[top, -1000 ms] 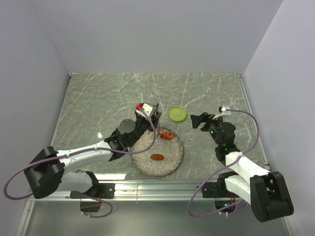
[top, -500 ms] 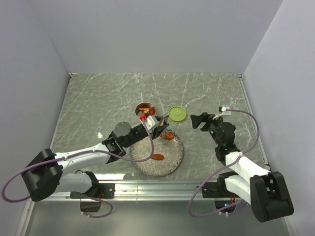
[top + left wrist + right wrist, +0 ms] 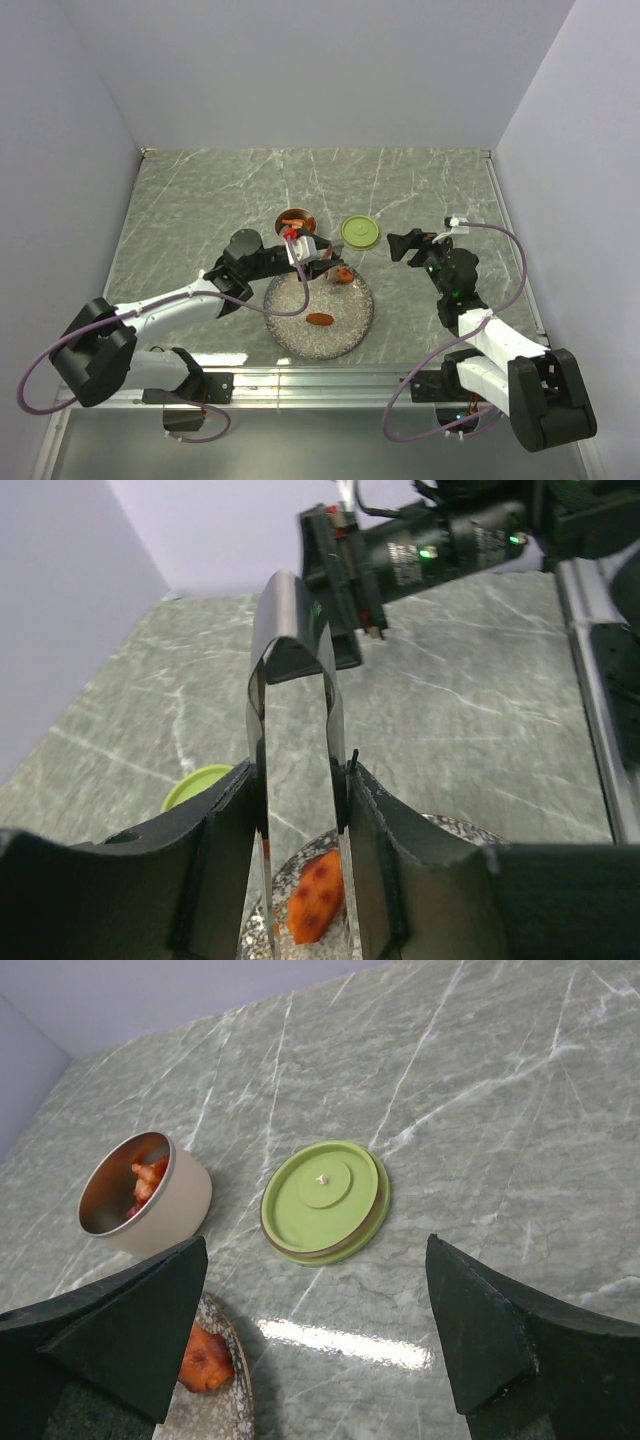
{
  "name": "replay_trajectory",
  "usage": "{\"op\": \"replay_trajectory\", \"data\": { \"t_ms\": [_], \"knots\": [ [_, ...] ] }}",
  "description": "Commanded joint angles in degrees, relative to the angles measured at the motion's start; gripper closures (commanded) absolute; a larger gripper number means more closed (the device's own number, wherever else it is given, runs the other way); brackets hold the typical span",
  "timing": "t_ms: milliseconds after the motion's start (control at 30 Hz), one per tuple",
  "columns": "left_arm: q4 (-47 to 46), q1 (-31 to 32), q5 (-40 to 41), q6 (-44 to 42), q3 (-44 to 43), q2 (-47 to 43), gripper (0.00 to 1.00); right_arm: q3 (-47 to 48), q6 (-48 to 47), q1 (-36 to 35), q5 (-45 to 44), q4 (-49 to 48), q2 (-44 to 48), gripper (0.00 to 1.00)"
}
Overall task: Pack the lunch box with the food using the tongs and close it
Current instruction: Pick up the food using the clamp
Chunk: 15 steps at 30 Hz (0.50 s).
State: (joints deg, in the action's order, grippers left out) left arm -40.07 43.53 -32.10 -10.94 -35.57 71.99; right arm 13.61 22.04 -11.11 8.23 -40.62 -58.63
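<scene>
My left gripper is shut on the slim metal tongs, whose arms point down over the speckled plate. An orange food piece lies on the plate between the tong arms, untouched as far as I can tell. A second orange piece lies nearer the plate's middle. The steel lunch box stands open behind the plate with orange chunks inside. Its green lid lies flat on the table to the right. My right gripper hangs open and empty, right of the lid.
The marble table is walled at the back and both sides. A metal rail runs along the near edge by the arm bases.
My left gripper has swung with the tongs from above the lunch box down and right, over the plate's far edge. The lunch box now shows uncovered. The right arm has not moved.
</scene>
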Motion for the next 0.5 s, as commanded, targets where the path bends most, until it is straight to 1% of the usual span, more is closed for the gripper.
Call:
{"op": "replay_trajectory", "data": {
  "t_ms": [0, 100, 467],
  "knots": [
    [0.6, -0.8, -11.1, -2.8, -3.9, 1.4, 0.55, 2.0, -0.5, -0.5, -0.3, -0.8, 0.2, 0.04],
    [1.7, -0.9, -13.1, -3.0, -5.0, 3.0, 0.55, 2.1, -0.5, -0.4, -0.3, -0.8, -0.1, 0.04],
    [0.9, -2.1, -14.2, -4.4, -7.4, 8.1, 0.55, 2.3, -0.5, -0.6, -0.1, -0.8, -0.3, 0.04]
  ]
}}
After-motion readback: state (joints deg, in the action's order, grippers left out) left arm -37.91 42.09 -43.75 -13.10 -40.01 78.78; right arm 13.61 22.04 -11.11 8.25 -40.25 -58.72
